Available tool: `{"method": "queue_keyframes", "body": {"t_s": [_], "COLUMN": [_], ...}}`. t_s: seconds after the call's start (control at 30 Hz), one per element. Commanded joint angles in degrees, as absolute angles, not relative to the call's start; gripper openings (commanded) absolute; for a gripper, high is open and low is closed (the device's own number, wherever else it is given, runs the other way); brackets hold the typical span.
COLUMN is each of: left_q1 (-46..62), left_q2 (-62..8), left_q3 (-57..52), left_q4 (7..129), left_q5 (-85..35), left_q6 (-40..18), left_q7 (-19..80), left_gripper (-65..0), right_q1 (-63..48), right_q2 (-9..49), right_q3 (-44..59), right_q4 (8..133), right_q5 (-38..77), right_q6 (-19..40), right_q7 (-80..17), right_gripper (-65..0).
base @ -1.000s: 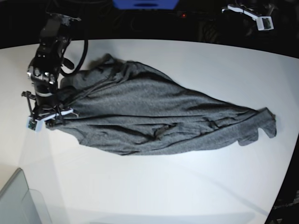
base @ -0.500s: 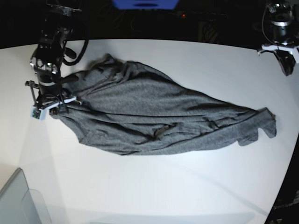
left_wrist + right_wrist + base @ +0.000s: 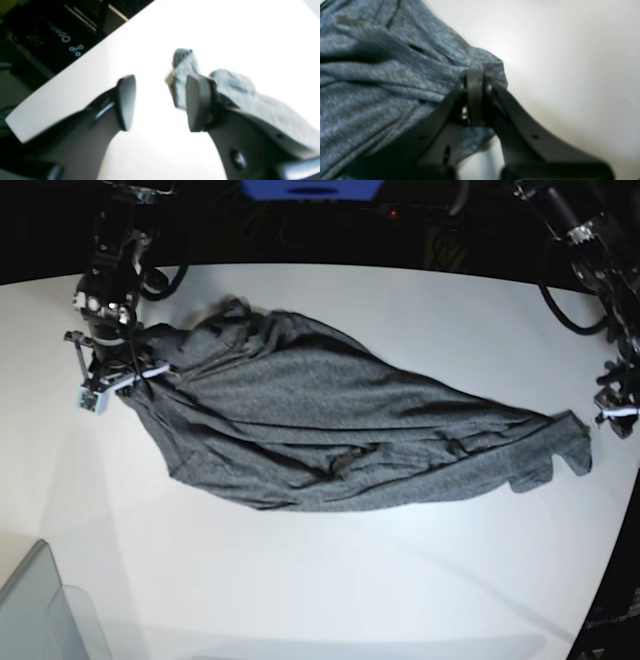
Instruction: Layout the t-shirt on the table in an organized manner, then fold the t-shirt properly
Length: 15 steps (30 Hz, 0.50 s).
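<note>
A grey t-shirt [image 3: 330, 435] sprawls mid-table [image 3: 320, 590]; the right gripper [image 3: 475, 100] clenches its corner, the left gripper [image 3: 160, 102] parted beside its opposite tip.

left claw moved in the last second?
Yes. In the base view the left claw came down from the dark background beyond the table to the t-shirt's right tip.

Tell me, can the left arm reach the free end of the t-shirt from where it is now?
Probably yes. The left pincer stands open above the table near the end of the t-shirt, with only air between them.
</note>
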<state>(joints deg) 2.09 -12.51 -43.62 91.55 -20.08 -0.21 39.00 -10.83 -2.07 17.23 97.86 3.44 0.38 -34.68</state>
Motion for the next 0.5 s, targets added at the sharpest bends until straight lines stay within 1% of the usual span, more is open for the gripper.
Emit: {"method": "queue_keyframes", "body": {"t_s": [0.0,0.07,0.17,0.23,0.3,0.47], "left_q1": [0.6,-1.2,-3.3,-4.3,-4.9,-4.4], "left_q2": [-14.1,-15.7,-16.9,-16.9,-16.7,-15.9], "left_q3": [-43.0,-41.1,-38.1,-37.5,-37.2,-37.3], "left_q4": [90.9,88.0,83.8,80.8,78.2,74.9], "left_q5": [-20.3,-20.3,-20.3,-20.3,-20.3,-20.3], "left_q6": [-0.3,-0.3,-0.3,-0.3,-0.3,-0.3], "left_q7": [38.7,38.6,38.5,38.0,35.5,32.0], "left_gripper": [-30.9,-29.4,-28.9,-28.9,-28.9,-29.1], "right_q1": [-10.2,-10.1,-9.7,-9.9,-9.9,-9.6], "right_q2": [-2.0,-2.0,-1.8,-1.8,-1.9,-1.7], "right_q3": [17.3,17.3,17.3,17.3,17.2,16.7], "right_q4": [98.9,98.9,98.9,98.9,98.9,98.9], "right_q5": [3.6,3.6,3.5,3.6,3.6,3.6], "right_q6": [0.4,0.4,0.4,0.4,0.4,0.4], "right_q7": [-33.3,-33.3,-33.3,-33.3,-33.4,-33.6], "right_gripper": [-65.0,-65.0,-65.0,-65.0,-65.0,-65.0]}}
